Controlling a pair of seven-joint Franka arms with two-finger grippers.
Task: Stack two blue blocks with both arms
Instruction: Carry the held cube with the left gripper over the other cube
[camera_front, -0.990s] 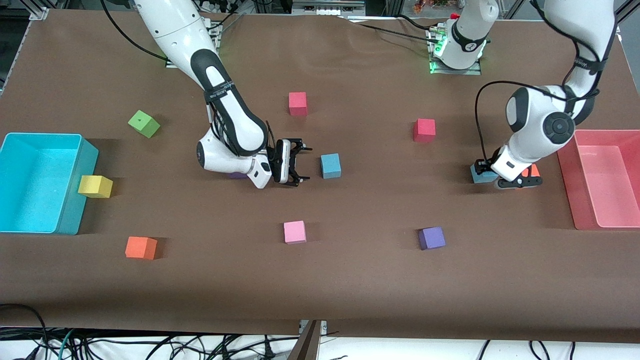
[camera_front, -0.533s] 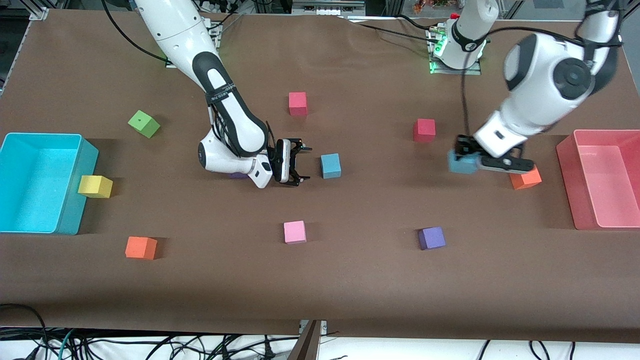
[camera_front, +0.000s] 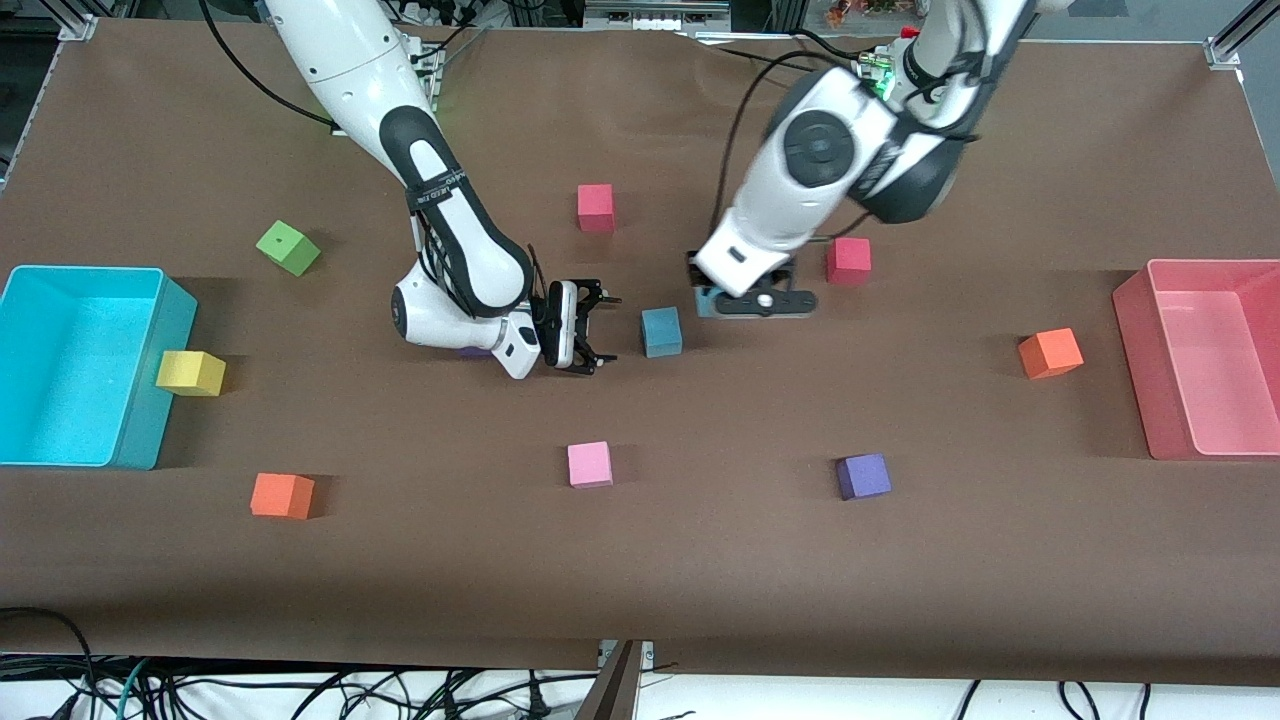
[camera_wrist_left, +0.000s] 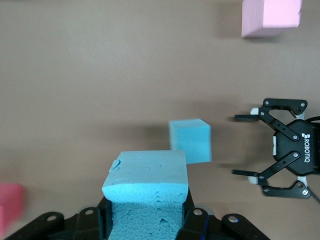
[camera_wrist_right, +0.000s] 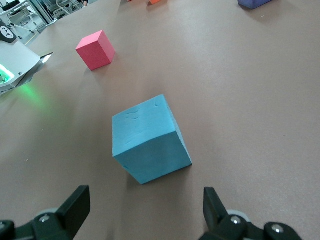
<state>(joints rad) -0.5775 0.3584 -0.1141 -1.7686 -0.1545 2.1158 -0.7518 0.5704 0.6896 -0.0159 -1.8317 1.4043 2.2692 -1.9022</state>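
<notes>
The left gripper (camera_front: 752, 300) is clamped on one blue block (camera_wrist_left: 147, 187), carried well above the table beside the second blue block (camera_front: 661, 331), which rests mid-table. The right gripper (camera_front: 590, 327), fingers spread wide, waits low beside that resting block. The held cube's pitted, dented face suggests light, soft foam, probably easily crushed; grasp opposite flat sides near mid-height, squeezing gently.

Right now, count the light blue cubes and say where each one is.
2. One light blue cube sits on the table in front of the open right gripper; the other light blue cube is held in the left gripper, in the air close beside it.
</notes>
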